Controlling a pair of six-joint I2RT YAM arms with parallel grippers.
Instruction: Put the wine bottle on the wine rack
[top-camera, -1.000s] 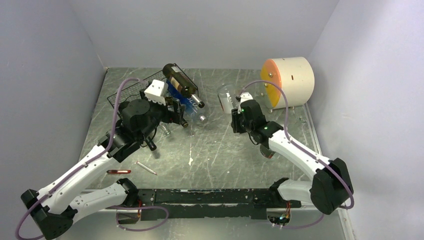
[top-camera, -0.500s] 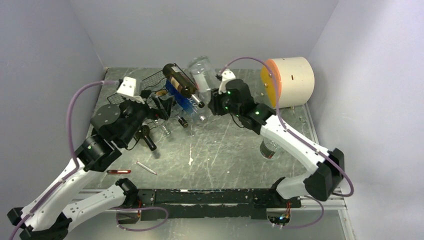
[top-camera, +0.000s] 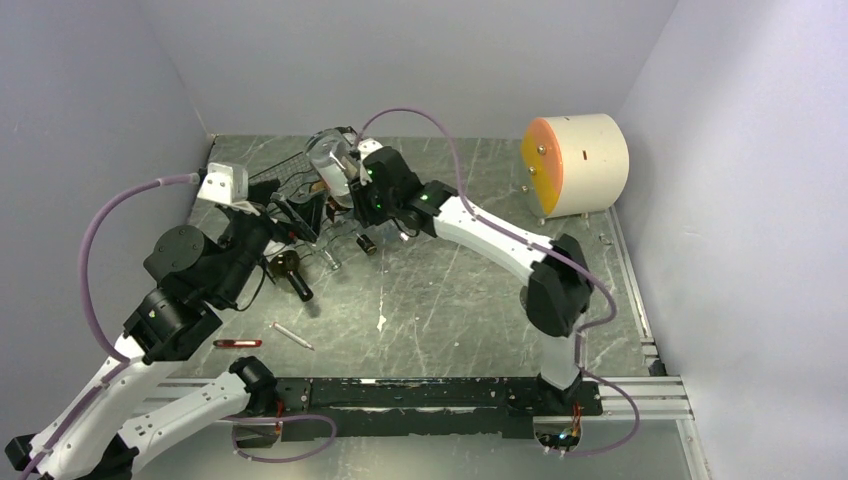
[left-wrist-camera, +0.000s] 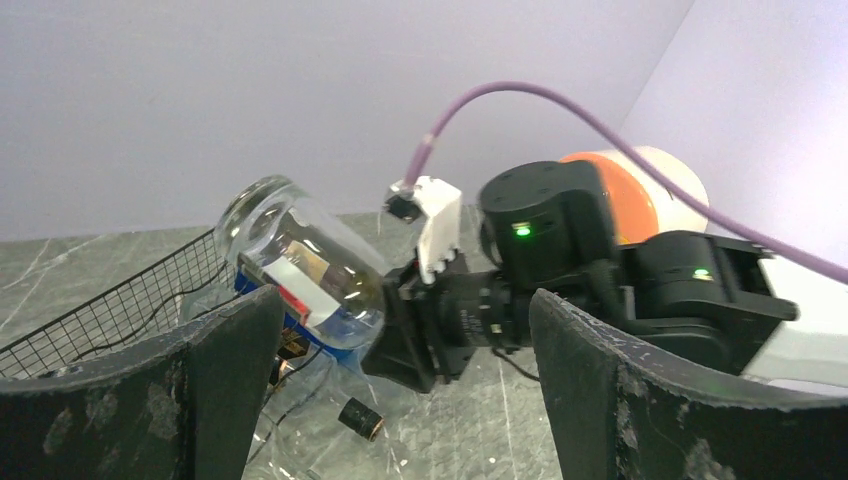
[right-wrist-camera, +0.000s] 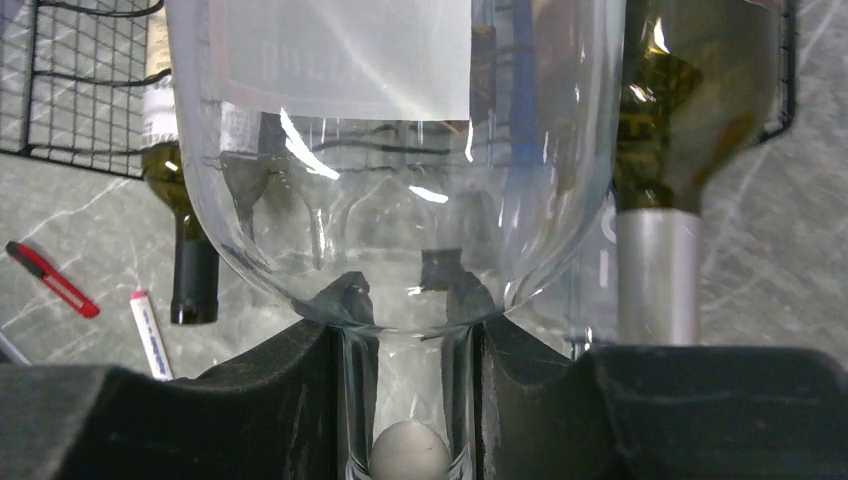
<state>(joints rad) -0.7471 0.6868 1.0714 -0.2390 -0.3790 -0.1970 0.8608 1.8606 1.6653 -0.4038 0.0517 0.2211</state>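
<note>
The right gripper (top-camera: 350, 183) has its jaws pinching the neck of the clear wine bottle (top-camera: 328, 157). The wrist view shows the neck (right-wrist-camera: 405, 380) wedged between the two black pads, with a pale stopper in it. The bottle is tipped over, base leading, and held above the right end of the wine rack (top-camera: 262, 186) at the far left of the surface (top-camera: 450, 290). From the left wrist view its white label (left-wrist-camera: 300, 283) faces down toward the mesh (left-wrist-camera: 110, 305). Whether the glass touches the wire is hard to say.

The left gripper (top-camera: 298, 212) hangs just in front of the rack with its jaws spread wide and nothing between them. Its camera looks straight at the held bottle and the right wrist.

A dark green bottle (right-wrist-camera: 690, 120) with a silver foil neck lies at the rack's right side. A second dark bottle (top-camera: 290, 272) lies in the rack with its neck sticking out over the front edge, and a small dark cap (top-camera: 367, 243) sits to the rack's right. Farther in front of the rack are a red utility knife and a white marker (top-camera: 292, 336). Well to the right of the rack stands a cream drum with an orange face (top-camera: 580, 160) — clear of both arms
</note>
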